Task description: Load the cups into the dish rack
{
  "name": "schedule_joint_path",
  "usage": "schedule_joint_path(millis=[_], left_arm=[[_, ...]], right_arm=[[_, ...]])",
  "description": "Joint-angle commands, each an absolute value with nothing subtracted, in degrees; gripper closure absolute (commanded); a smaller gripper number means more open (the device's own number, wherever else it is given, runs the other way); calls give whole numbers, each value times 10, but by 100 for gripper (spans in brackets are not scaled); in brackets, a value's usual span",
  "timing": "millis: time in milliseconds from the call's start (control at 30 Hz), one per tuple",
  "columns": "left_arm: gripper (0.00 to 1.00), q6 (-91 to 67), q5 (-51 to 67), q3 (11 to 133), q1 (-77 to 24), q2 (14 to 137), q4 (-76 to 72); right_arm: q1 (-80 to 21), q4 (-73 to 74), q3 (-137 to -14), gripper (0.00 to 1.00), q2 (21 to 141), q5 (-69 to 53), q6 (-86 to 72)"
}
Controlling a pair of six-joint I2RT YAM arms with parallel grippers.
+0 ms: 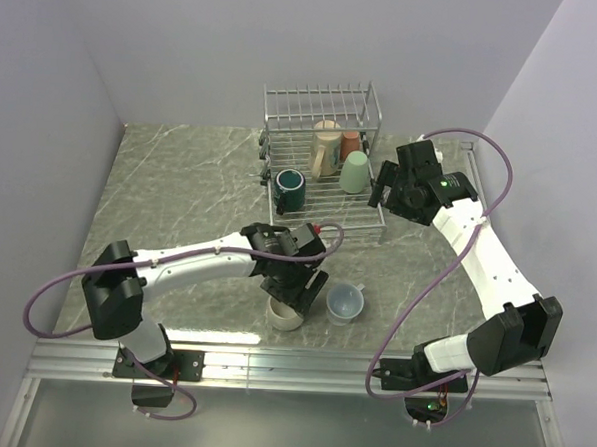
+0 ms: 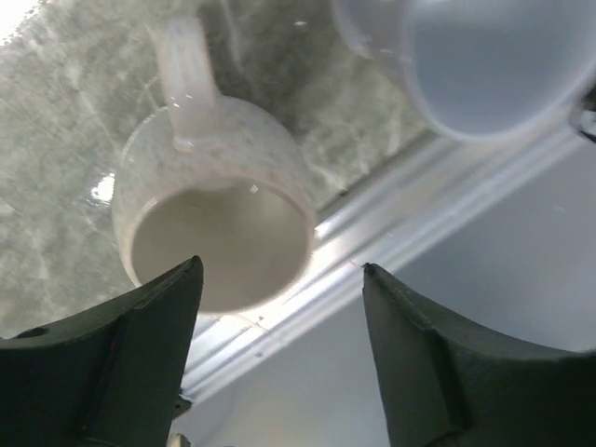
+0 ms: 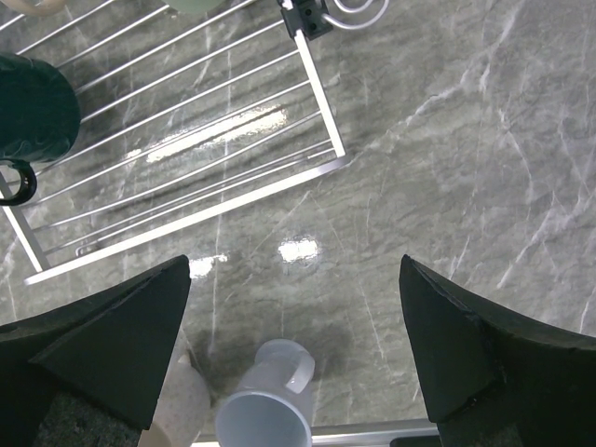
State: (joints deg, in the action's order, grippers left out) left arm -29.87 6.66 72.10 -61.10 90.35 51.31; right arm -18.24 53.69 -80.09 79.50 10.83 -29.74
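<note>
Left tool (image 2: 281, 272), jaws spread, hovers over beige mug (image 2: 219, 186) upright on tabletop (image 1: 180, 187) (dish rack (image 1: 320, 96) well apart); I'd lower straight, straddle rim opp. handle, then pinch w/o nudging pale-blue mug (image 2: 484, 65).

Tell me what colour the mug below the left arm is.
Speckled beige mug; clearest in left wrist view.
</note>
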Motion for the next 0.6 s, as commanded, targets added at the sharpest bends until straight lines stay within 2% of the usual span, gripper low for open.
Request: schedule_joint_path(millis=[0, 100, 133, 200, 233, 300, 400, 433, 567], left_arm=[[27, -304, 24, 695, -617, 919, 470], [30, -296, 40, 673, -620, 921, 432], [35, -294, 42, 669, -620, 923, 425], [49, -289, 49, 658, -623, 925, 418], [59, -285, 54, 654, -623, 925, 406], [67, -280, 70, 640, -624, 919, 394], [88, -278, 97, 625, -624, 906, 370], [99, -276, 105, 622, -624, 902, 364], [100, -268, 123, 616, -622, 879, 352]], right_arm=[[-181, 531, -796, 0, 792, 107, -295], [-181, 534, -796, 0, 793, 109, -294], [-182, 537, -796, 0, 793, 112, -293], [-182, 539, -797, 0, 792, 115, -292], [-181, 539, -798, 0, 791, 116, -291], [-180, 541, -799, 0, 791, 118, -290], [-179, 542, -799, 0, 792, 117, -290], [-180, 543, -800, 0, 793, 117, -290], [-179, 543, -802, 0, 795, 115, -292]])
